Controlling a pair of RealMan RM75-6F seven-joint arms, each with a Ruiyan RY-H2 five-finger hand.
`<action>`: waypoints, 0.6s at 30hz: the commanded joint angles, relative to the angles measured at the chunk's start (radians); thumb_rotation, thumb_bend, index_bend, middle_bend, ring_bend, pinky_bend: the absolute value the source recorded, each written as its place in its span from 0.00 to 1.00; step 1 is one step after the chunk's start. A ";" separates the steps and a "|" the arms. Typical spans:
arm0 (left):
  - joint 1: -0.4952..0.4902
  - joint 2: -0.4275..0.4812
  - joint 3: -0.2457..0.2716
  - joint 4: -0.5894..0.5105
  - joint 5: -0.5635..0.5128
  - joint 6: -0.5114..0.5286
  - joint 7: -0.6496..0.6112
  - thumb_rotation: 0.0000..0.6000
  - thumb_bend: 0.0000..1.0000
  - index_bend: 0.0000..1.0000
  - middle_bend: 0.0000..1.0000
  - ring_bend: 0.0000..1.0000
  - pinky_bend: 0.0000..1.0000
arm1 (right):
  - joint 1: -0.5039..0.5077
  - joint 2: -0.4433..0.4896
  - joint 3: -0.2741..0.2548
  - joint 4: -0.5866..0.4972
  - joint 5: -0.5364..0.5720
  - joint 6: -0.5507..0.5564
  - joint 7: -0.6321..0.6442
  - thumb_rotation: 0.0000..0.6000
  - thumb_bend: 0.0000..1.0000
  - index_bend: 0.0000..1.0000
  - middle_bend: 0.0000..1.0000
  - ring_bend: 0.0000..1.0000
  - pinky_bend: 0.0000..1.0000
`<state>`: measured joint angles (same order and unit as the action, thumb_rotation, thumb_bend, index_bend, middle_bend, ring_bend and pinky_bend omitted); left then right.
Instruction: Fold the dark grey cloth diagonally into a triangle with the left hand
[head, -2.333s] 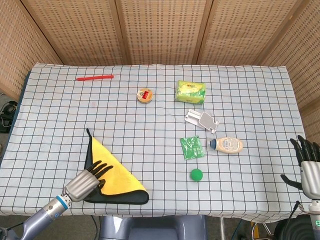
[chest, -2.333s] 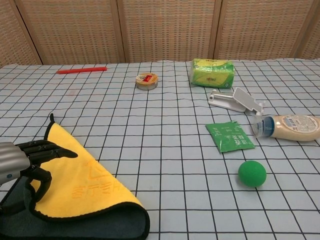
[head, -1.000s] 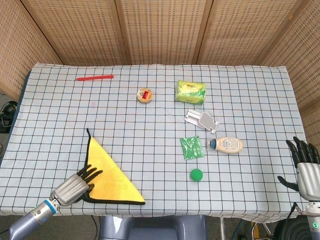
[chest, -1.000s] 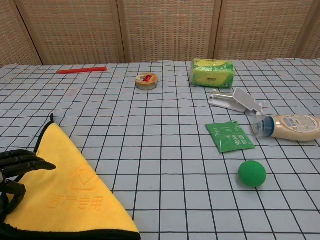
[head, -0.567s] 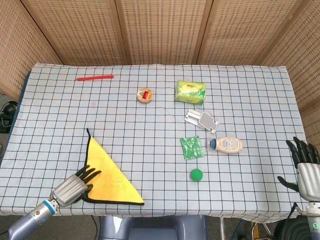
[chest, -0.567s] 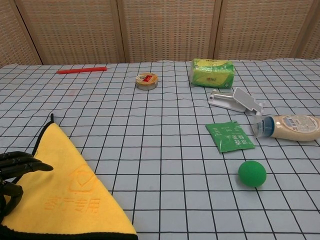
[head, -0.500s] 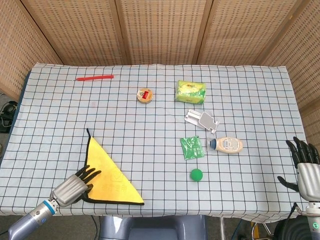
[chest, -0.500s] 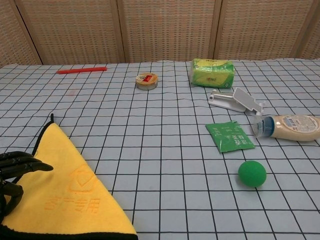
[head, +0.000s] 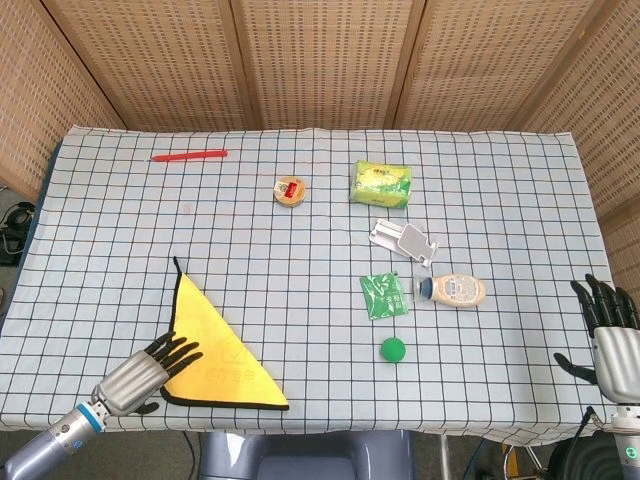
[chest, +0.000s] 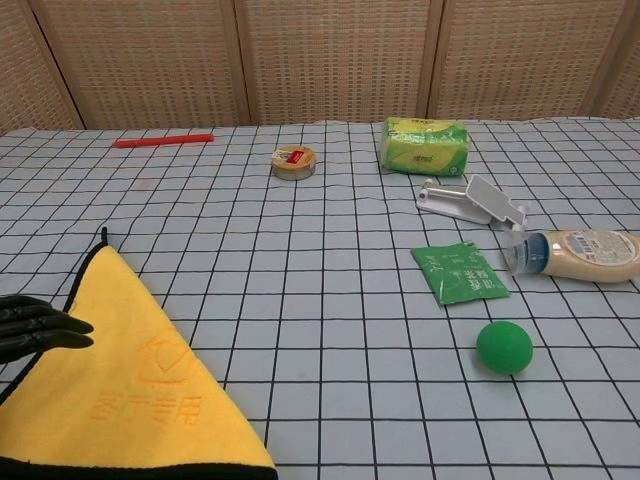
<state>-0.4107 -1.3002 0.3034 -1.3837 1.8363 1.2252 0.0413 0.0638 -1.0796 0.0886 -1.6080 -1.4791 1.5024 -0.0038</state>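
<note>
The cloth (head: 215, 355) lies flat near the table's front left as a triangle, its yellow side up and a dark grey edge showing around it; the chest view shows the cloth (chest: 120, 385) at the lower left. My left hand (head: 140, 375) sits at the cloth's left corner with fingers spread, its tips just over the edge and nothing in its grasp; only the fingertips (chest: 35, 325) show in the chest view. My right hand (head: 610, 335) hovers off the table's right edge, fingers apart and empty.
A green ball (head: 393, 349), green sachet (head: 384, 295), lying bottle (head: 455, 291) and white clip (head: 403, 240) sit at centre right. A green pack (head: 381, 184), a round tin (head: 290, 190) and a red stick (head: 189, 155) lie farther back.
My left hand has drawn back toward the front left, off most of the cloth. The cloth now lies flat as a yellow triangle; the right hand has hardly moved.
</note>
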 joint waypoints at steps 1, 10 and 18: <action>0.021 0.038 -0.001 -0.018 0.019 0.084 -0.062 1.00 0.11 0.00 0.00 0.00 0.00 | -0.001 0.001 -0.002 -0.003 -0.005 0.004 0.001 1.00 0.00 0.00 0.00 0.00 0.00; 0.108 0.105 -0.105 -0.076 -0.085 0.311 -0.163 1.00 0.09 0.00 0.00 0.00 0.00 | -0.008 0.008 -0.007 -0.013 -0.024 0.021 0.006 1.00 0.00 0.00 0.00 0.00 0.00; 0.231 0.115 -0.231 -0.194 -0.304 0.458 -0.094 1.00 0.09 0.00 0.00 0.00 0.00 | -0.010 0.009 -0.010 -0.011 -0.032 0.025 0.012 1.00 0.00 0.00 0.00 0.00 0.00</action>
<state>-0.2249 -1.1944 0.1174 -1.5295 1.5966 1.6474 -0.0871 0.0539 -1.0709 0.0785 -1.6197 -1.5106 1.5267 0.0079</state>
